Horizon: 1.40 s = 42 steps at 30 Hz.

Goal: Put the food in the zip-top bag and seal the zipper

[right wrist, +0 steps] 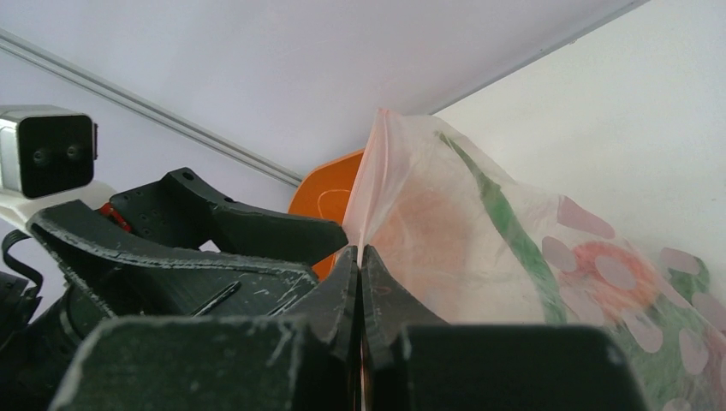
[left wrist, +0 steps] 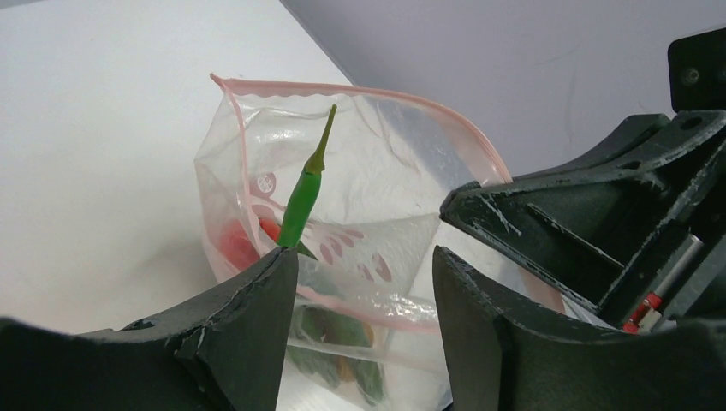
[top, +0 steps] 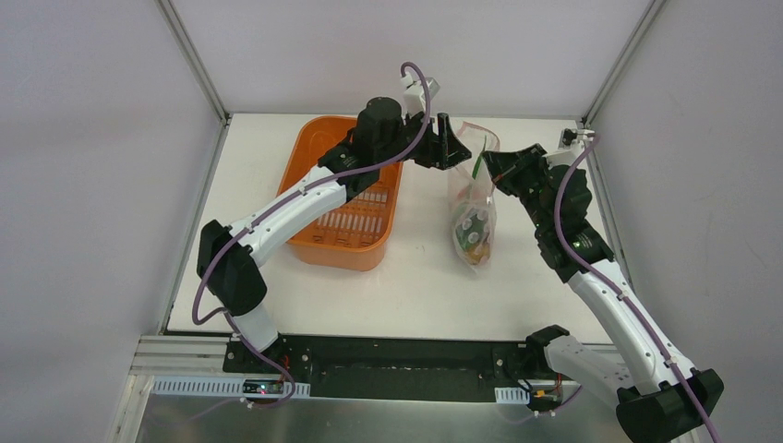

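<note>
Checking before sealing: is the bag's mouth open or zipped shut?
Open. The pink zipper strip curves in a wide loop, and a green chili pokes out of the bag.

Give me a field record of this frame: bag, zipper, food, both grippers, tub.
zip-top bag: mouth open, one side of rim pinched and held up
zipper: unsealed
food: green chili standing in the mouth, stem tip up; red chili and more pieces inside
left gripper: open at the bag mouth, gripping nothing
right gripper: shut on the bag's rim
orange tub: on the left arm's side of the bag
</note>
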### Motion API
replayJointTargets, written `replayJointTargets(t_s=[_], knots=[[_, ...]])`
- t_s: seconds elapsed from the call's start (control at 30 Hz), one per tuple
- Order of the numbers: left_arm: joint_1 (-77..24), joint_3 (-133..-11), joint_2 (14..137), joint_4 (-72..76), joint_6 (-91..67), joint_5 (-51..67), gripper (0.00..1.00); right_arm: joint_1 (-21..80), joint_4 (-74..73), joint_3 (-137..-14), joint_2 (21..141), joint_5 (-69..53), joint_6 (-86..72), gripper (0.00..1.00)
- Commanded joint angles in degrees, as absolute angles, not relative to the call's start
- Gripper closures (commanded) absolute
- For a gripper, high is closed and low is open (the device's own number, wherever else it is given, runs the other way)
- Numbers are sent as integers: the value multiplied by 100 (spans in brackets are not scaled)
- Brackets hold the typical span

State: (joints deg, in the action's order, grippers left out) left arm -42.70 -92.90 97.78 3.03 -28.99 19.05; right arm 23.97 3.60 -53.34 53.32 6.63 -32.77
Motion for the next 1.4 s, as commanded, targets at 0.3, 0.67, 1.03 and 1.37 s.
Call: replayJointTargets(t_s=[0.3,0.67,1.03,1.37], knots=[[-4270,-10392,9360,-2386,-3100,1815,40,2340,120,-5728,5340,367,-2934,100],[-4271,-10470,9024,-3063,-3157,2240,38,2309,-993,-6267,5199,-513,-2597,100],[-3938,-9962,8086,-2660,-3219,2876,36,2302,-969,-6748,4818,-3067,-1927,99],[-4107,-6858,5670,-1153,-3235,3010,34,2302,-1108,-6177,3918,-4756,-2181,100]])
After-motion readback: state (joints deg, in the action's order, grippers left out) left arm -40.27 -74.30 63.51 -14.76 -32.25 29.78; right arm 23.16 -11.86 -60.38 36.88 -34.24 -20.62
